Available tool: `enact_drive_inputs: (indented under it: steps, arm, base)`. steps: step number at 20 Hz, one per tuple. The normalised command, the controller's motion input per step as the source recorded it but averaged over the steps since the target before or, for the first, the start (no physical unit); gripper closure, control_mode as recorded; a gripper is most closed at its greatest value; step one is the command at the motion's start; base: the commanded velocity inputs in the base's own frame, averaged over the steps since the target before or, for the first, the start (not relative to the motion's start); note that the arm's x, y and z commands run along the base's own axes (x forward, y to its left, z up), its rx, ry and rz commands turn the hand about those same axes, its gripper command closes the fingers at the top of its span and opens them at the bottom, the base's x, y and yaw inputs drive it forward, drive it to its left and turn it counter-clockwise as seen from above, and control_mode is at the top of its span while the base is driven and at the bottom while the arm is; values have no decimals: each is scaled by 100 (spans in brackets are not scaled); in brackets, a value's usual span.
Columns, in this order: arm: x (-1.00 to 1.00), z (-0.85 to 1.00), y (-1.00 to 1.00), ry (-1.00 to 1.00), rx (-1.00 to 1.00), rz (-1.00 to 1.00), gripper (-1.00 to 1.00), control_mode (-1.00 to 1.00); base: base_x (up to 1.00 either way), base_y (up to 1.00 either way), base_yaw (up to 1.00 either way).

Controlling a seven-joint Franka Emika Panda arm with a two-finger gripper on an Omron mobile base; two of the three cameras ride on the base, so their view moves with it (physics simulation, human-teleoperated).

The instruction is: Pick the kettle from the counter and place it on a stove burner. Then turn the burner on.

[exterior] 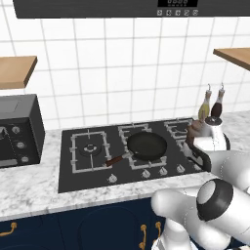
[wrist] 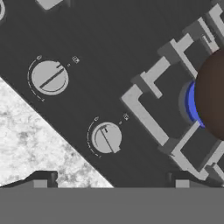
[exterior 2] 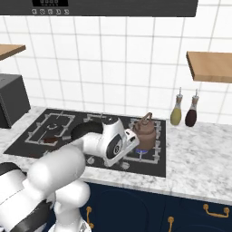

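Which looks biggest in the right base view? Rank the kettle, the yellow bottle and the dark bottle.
1. The kettle, clearly the widest.
2 and 3. The yellow bottle and the dark bottle look alike in size; no ranking between them.

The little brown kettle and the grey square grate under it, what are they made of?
The small squat brown-copper kettle looks like copper-toned metal with a dull, smooth sheen; it could be painted. The square grey metal grate looks like matte cast metal: flat grey bars, no shine. A blue ring glows beneath the kettle.
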Motion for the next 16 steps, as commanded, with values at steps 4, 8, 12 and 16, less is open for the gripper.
enact_drive_inputs:
  steps: [4,8,12,16]
  arm:
    - [4,95,-1,0,5,-6,-100,-100]
    - [7,72,0,0,16,-24,-100,-100]
    - [0,28,5,0,14,-30,-100,-100]
    - [-7,3,19,0,9,-30,-100,-100]
  base:
    - [0,0,0]
    - [0,0,0]
    - [0,0,0]
    - [0,0,0]
